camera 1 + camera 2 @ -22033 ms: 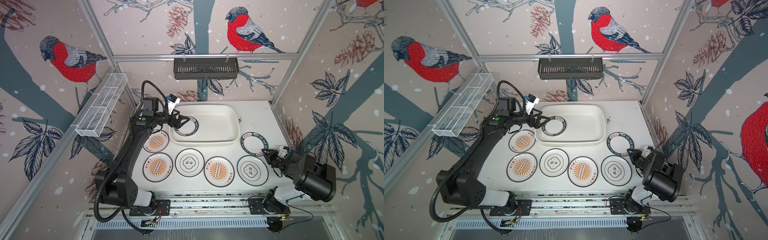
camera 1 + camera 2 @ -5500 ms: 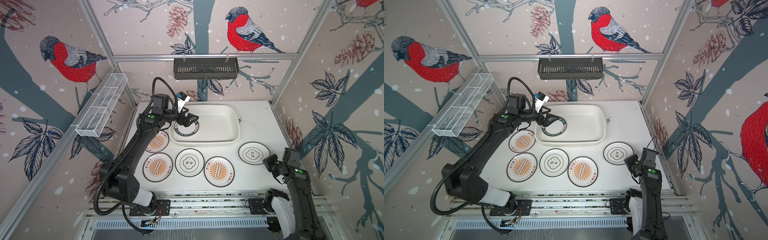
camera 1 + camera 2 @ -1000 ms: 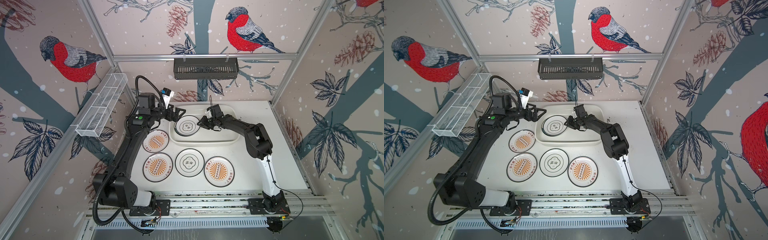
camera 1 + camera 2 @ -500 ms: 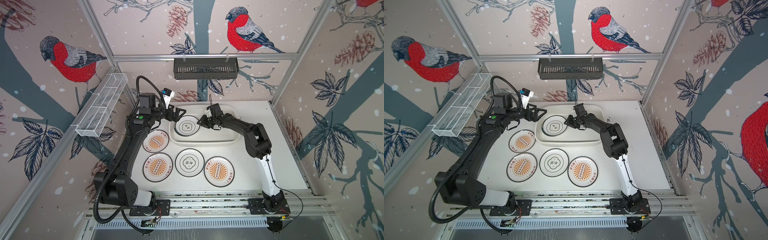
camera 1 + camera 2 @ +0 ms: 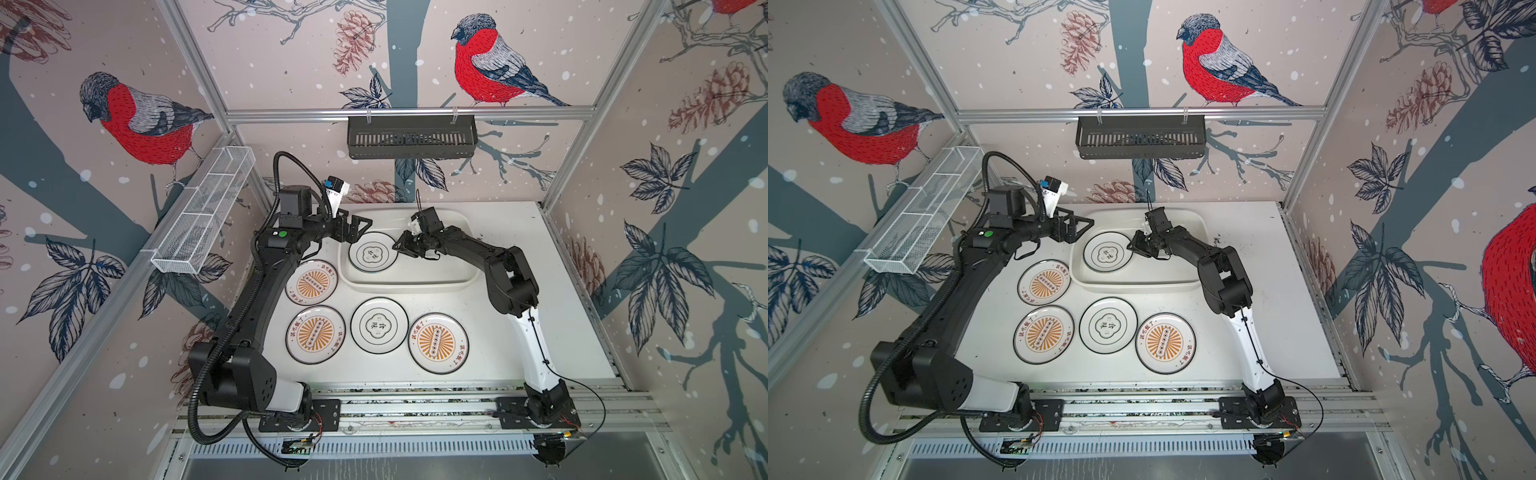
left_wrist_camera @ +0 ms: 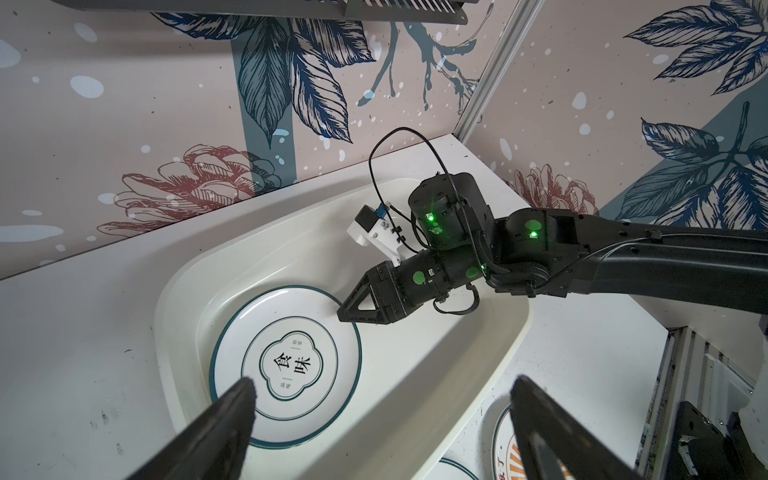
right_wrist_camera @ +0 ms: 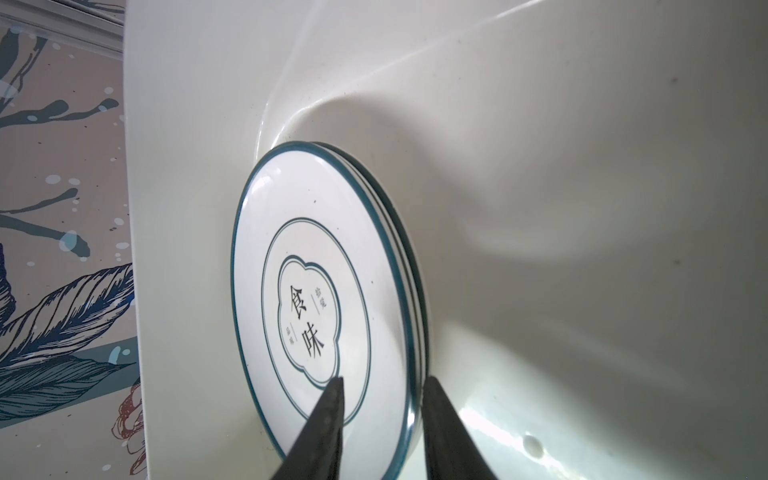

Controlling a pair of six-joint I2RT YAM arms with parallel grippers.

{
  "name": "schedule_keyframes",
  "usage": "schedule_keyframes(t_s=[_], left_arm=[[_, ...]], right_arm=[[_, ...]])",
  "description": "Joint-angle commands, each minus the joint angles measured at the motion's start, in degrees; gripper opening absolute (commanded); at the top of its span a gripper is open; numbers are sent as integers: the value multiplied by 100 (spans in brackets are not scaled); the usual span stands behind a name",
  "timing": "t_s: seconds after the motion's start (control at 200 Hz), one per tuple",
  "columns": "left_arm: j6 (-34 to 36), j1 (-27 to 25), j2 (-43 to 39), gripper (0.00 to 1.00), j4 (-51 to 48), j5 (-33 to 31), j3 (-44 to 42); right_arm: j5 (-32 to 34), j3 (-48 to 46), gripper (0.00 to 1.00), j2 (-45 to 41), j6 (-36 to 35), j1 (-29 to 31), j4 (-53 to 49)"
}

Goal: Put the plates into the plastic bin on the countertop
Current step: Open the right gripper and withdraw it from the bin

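Moved: quatrefoil plate, from bench beside plastic bin onto stack inside. Stiff, slippery, breakable; lift by rim. Right fingers straddle rim, grip unclear; left fingers wide, empty.

Perhaps seven plates, one plastic bin

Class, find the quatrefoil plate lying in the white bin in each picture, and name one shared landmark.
Top view: quatrefoil plate, left end of plastic bin.
Top view: same place.
Left wrist: inside the bin.
Right wrist: close up, inside the bin.
Landmark: the plastic bin.
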Motion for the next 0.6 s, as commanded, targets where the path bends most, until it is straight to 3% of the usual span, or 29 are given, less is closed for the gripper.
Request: schedule_keyframes(t_s=[0.0, 0.265, 0.595], left_arm=[[29, 7, 37, 94, 38, 65, 104], [164, 6, 91, 94, -68, 31, 243], [817, 6, -6, 95, -597, 601, 141]], right_arm=[[119, -86, 34, -221, -74, -38, 181], [579, -902, 34, -1261, -216, -186, 712], [882, -3492, 36, -4097, -625, -507, 1437]])
